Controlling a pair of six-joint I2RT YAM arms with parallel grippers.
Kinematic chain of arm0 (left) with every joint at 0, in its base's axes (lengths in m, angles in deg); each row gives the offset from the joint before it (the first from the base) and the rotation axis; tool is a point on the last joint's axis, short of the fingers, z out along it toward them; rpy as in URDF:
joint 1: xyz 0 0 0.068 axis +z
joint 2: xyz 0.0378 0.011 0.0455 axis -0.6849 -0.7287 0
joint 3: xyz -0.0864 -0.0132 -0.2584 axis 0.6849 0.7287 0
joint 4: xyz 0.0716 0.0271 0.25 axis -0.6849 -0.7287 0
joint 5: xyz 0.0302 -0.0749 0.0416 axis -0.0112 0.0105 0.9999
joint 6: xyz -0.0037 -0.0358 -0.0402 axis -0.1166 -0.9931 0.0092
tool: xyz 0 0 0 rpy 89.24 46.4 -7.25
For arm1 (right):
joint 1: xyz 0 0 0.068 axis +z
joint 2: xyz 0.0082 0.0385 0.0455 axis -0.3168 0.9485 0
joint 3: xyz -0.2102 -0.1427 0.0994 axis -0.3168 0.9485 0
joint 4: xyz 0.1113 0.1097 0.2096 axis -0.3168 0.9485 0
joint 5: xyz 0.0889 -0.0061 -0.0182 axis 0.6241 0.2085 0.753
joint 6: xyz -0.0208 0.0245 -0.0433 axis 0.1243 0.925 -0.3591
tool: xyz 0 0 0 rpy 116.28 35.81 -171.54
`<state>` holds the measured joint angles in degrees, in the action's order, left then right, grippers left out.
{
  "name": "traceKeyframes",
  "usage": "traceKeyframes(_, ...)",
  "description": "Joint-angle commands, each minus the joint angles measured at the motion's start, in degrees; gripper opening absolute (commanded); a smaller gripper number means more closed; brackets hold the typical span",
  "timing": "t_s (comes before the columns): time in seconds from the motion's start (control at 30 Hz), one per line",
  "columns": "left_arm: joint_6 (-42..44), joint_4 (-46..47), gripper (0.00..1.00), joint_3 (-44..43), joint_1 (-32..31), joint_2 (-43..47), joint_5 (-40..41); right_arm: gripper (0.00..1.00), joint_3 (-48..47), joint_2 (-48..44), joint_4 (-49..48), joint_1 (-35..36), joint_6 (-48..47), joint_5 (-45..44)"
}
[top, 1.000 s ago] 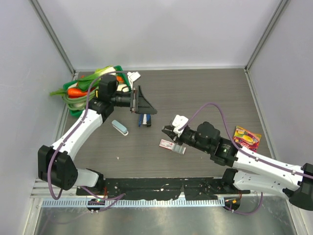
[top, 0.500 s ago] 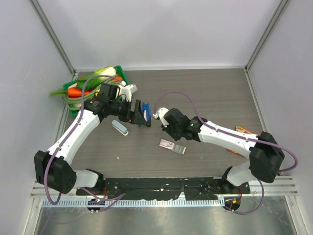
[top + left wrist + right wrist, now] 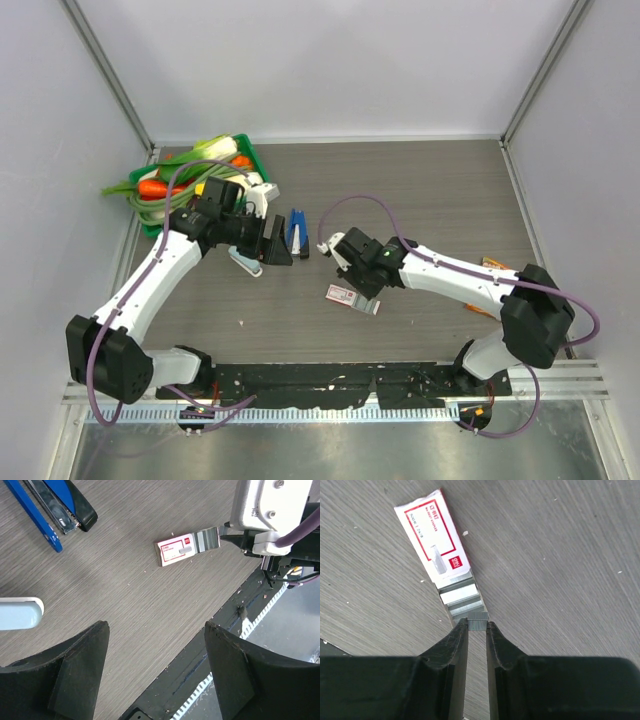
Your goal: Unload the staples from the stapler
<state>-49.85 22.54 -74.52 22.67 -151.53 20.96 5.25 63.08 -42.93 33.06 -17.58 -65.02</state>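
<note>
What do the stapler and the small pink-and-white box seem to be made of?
The stapler: glossy blue arms, plastic or painted metal; inner rail silvery, likely bare steel. The box: matte printed card, probably, with thin flat walls; staple strips showing from it glint like metal.

The left arm (image 3: 150, 280) and right arm (image 3: 455, 283) share one build: smooth white shell segments between rounded black joints. A purple cable (image 3: 299, 528) loops along each. The left gripper (image 3: 155, 630) has broad matte-black wedge fingers (image 3: 75, 675), faintly dusty. The right gripper (image 3: 476, 625) has slimmer black ones. In the left wrist view, at 1 o'clock, the right arm's white wrist housing (image 3: 270, 505) carries small dark screws.
</note>
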Motion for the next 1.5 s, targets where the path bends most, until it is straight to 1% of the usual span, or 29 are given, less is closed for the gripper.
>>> traceKeyframes(0.0,0.98,-0.65,0.8,0.19,-0.27,2.04,0.43,0.05,1.47,0.77,-0.14,0.24,0.68,2.73)
traceKeyframes(0.33,0.98,-0.65,0.8,0.28,-1.24,2.83,1.66,0.05,1.21,5.16,0.2,0.24,-0.46,4.32)
traceKeyframes(0.63,1.07,-0.64,0.8,0.46,-1.42,3.53,1.58,0.05,0.86,6.39,0.12,0.33,-0.73,4.32)
traceKeyframes(0.77,1.34,-0.47,0.8,0.63,-1.42,3.88,1.58,0.08,0.69,7.54,0.38,0.24,-0.9,4.32)
traceKeyframes(0.97,1.51,-0.12,0.8,1.25,-1.42,4.41,1.66,0.08,0.25,8.94,0.03,0.24,-1.08,4.67)
traceKeyframes(1.27,1.51,0.23,0.8,1.43,-1.42,4.32,1.4,0.08,-0.37,8.77,-0.41,0.24,-1.52,4.23)
traceKeyframes(1.43,1.51,0.15,0.8,1.6,-1.42,4.59,1.4,0.13,-0.28,9.03,-0.32,0.33,-1.52,4.14)
traceKeyframes(1.47,1.6,0.23,0.8,1.6,-1.42,4.59,1.4,0.16,-0.28,9.03,-0.5,0.24,-1.52,3.88)
